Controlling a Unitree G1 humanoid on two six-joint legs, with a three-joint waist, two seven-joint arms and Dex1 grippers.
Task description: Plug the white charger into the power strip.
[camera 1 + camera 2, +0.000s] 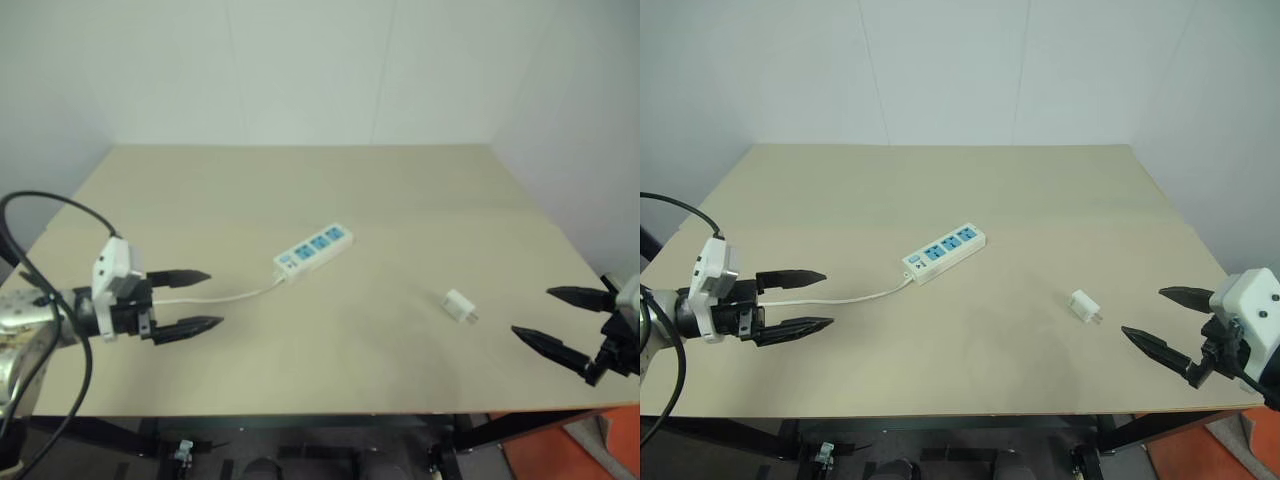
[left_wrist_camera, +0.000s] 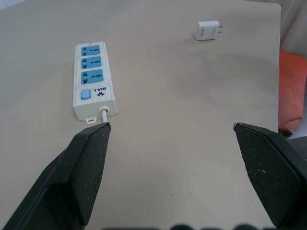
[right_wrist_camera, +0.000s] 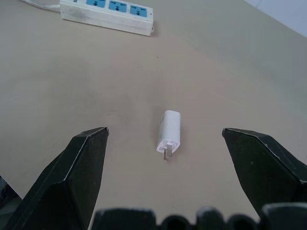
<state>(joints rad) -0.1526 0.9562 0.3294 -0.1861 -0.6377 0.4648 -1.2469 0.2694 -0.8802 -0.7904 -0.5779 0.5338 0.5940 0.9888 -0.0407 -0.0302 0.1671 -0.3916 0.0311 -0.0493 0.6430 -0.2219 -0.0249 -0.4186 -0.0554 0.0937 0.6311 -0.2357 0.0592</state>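
Note:
The power strip [image 1: 314,251] lies slantwise near the middle of the table, its blue sockets facing up and its thin white cord [image 1: 235,296] trailing toward my left gripper [image 1: 208,299]. That gripper hovers open above the table's left side, pointing at the strip's switch end [image 2: 85,94]. On the right side of the table rests the white charger [image 1: 460,306], lying on its side with its prongs [image 3: 167,153] pointing toward my right gripper [image 1: 552,318]. The right gripper is open, a short way from the charger, with nothing between its fingers.
The tan table [image 1: 300,190] meets white walls at its far edge. Its front edge [image 1: 330,412] runs just below both grippers. A black cable [image 1: 50,300] loops off my left arm. An orange surface [image 1: 560,455] shows below the table's front right corner.

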